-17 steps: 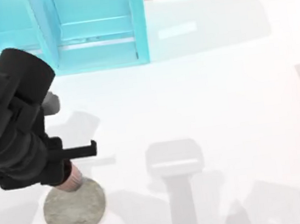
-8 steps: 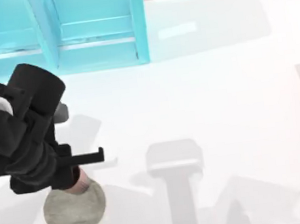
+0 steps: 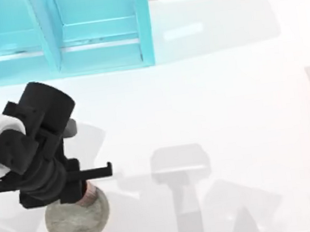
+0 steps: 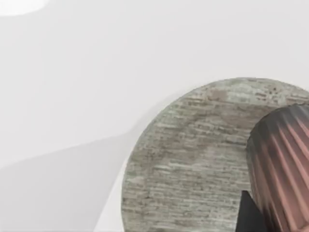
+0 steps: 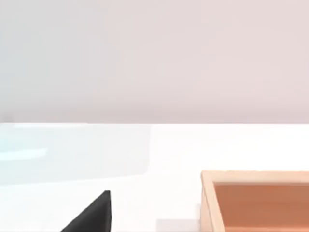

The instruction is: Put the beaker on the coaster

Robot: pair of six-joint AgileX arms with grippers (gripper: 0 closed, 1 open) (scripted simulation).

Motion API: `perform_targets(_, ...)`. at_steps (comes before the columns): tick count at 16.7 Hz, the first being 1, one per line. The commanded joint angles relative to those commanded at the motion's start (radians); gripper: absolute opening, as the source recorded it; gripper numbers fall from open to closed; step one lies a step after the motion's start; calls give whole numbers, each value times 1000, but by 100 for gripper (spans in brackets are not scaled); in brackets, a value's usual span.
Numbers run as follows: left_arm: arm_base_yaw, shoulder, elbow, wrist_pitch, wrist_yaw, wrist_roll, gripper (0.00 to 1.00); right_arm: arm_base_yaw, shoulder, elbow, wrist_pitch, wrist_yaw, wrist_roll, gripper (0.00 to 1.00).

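The coaster [image 3: 75, 224] is a flat mottled grey disc lying near the table's front left. My left gripper [image 3: 77, 188] hangs over its far edge, shut on the beaker [image 3: 91, 194], a small copper-brown ribbed cup whose lower side peeks out from under the black wrist. In the left wrist view the beaker [image 4: 285, 159] sits close above the coaster [image 4: 193, 159], over its rim area, with a dark fingertip [image 4: 251, 215] beside it. Whether the cup touches the disc I cannot tell. In the right wrist view one black fingertip [image 5: 94, 215] of my right gripper shows.
A turquoise open-fronted cabinet [image 3: 64, 36] stands at the back left of the white table [image 3: 227, 100]. In the right wrist view a light orange wooden box [image 5: 260, 203] sits on the table.
My left arm has moved toward the front and slightly right with the beaker, bringing it further over the coaster's far edge.
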Motion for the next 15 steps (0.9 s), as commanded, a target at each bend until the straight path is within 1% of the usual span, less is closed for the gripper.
perform_targets(13, 0, 0, 0, 0, 0, 0, 98, 0, 0, 0, 0, 0, 0, 100)
perform_targets(14, 0, 0, 0, 0, 0, 0, 100, 0, 0, 0, 0, 0, 0, 100)
perform_targets(15, 0, 0, 0, 0, 0, 0, 100, 0, 0, 0, 0, 0, 0, 100)
